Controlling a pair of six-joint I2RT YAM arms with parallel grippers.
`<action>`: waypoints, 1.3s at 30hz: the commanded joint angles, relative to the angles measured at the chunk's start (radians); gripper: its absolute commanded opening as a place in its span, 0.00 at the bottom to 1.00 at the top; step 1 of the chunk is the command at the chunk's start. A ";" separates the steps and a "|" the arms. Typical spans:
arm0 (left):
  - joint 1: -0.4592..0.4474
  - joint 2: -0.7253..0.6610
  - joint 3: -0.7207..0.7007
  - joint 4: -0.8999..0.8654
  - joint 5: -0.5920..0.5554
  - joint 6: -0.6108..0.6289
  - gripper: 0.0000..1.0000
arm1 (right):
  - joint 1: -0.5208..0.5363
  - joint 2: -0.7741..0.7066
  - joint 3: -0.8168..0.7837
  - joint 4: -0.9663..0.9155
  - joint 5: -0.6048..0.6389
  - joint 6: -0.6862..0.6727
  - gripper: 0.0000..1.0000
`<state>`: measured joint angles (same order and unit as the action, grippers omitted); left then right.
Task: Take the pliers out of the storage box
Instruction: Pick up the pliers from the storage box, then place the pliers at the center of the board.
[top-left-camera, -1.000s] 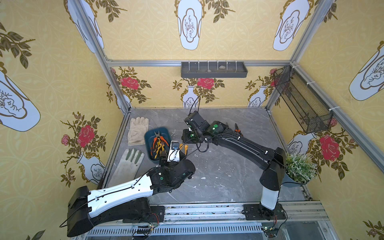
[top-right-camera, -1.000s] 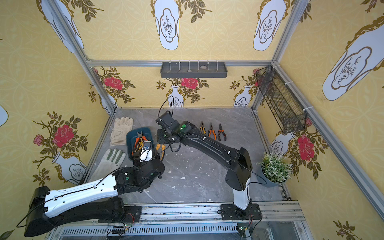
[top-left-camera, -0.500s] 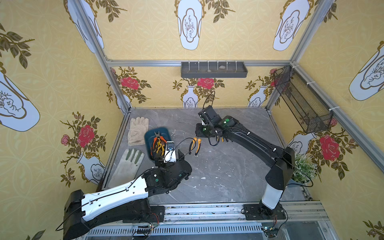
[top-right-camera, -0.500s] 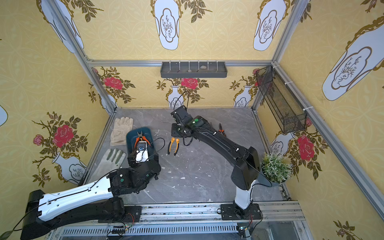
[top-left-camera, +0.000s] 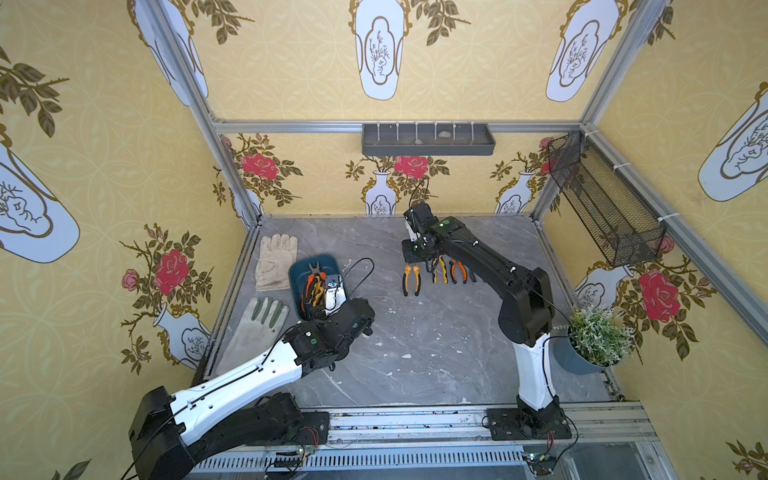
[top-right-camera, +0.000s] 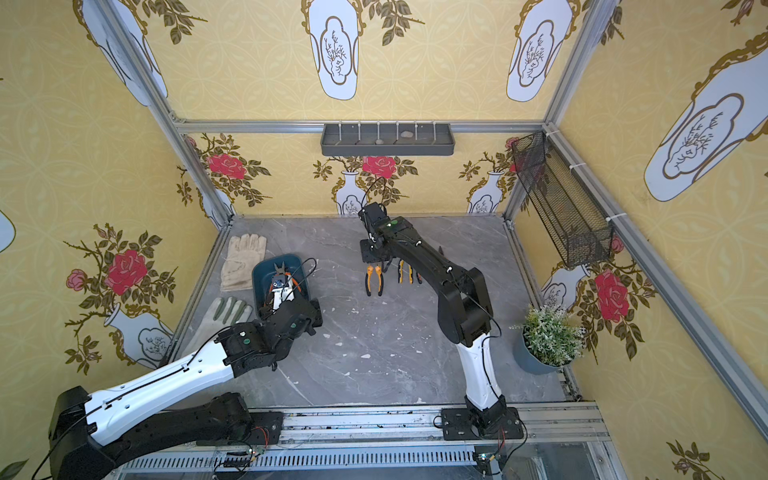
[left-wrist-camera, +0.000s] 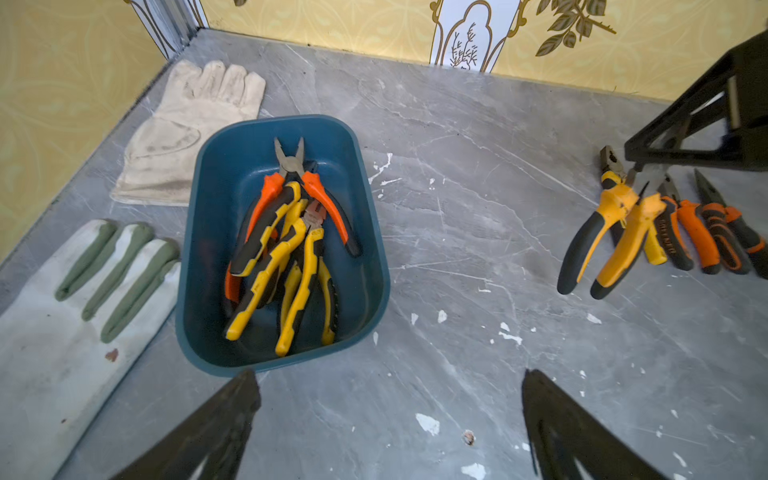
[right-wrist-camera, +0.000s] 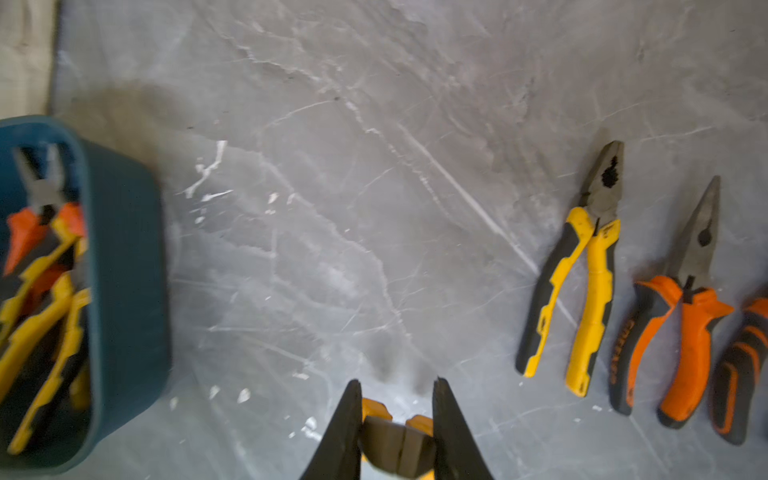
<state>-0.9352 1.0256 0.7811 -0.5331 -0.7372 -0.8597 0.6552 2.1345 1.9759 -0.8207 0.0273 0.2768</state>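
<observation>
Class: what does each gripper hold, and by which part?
The right gripper holds yellow-handled pliers by their metal head; the left gripper, open, holds nothing.

A robot test booth in a lab, dressed as a room; aluminium frame beams (top-left-camera: 291, 126) carry printed wallpaper (top-left-camera: 291, 62) of vases and roses; a left arm (top-left-camera: 232, 386) and a right arm (top-left-camera: 490, 266) stand bolted to a metal rail (top-left-camera: 415, 424); work gloves (top-left-camera: 276, 259), pliers (left-wrist-camera: 690, 232) and a potted plant (top-left-camera: 594, 336) sit on the marble-look table (top-left-camera: 436, 332).
</observation>
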 joint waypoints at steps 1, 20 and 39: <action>0.003 -0.018 0.015 -0.062 0.046 -0.046 0.99 | -0.026 0.043 0.055 -0.011 -0.005 -0.047 0.03; 0.050 0.034 0.001 0.016 0.192 0.001 0.99 | -0.118 0.266 0.219 0.034 0.016 -0.064 0.04; 0.055 0.077 0.005 0.023 0.202 0.013 0.99 | -0.155 0.359 0.310 0.092 -0.116 -0.009 0.09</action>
<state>-0.8818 1.0966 0.7864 -0.5274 -0.5392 -0.8566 0.5026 2.4798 2.2700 -0.7757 -0.0490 0.2459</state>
